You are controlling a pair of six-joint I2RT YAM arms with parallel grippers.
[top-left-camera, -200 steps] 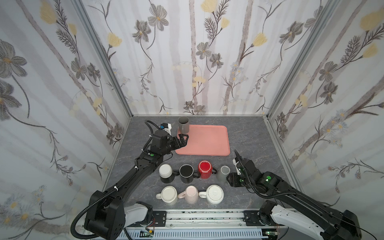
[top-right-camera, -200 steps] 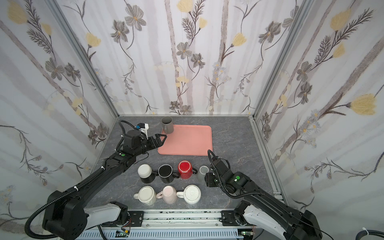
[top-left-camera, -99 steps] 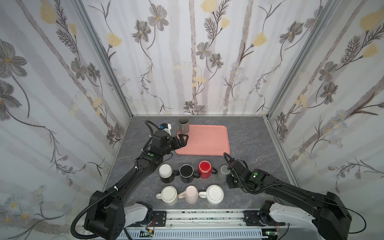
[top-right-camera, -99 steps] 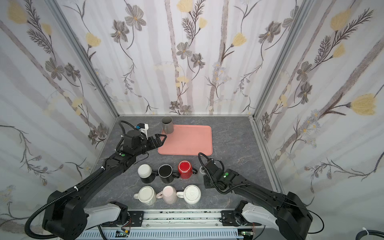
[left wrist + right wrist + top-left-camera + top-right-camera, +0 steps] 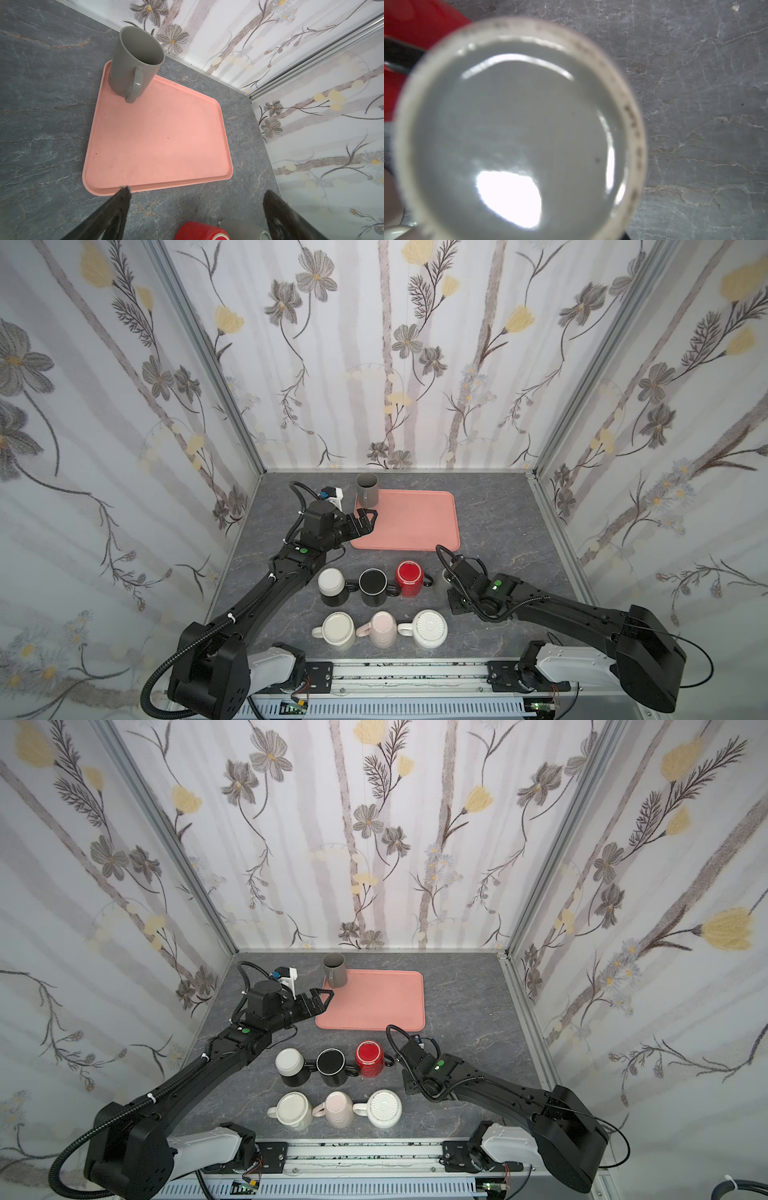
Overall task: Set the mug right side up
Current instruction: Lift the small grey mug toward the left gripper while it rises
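Hanging straight over the upside-down grey mug [image 5: 519, 135], the right pincer [image 5: 449, 580] has it directly below: base up toward the wrist cam, long axis vertical, rim on the surface [image 5: 695, 124], just beside the red mug [image 5: 409, 578]. Jaws hidden, can't tell if open or gripping. Left pincer [image 5: 365, 517] gapes wide, empty, well apart by the pink tray [image 5: 415, 526]. Vs a sec ago: right arm has swung in from beside the mug to on top; left unchanged.

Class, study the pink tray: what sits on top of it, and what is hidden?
One grey mug stands upright, mouth up, on a corner of the tray; nothing else rests on it. The mug covers the tray beneath it, and its own wall hides its inner bottom.
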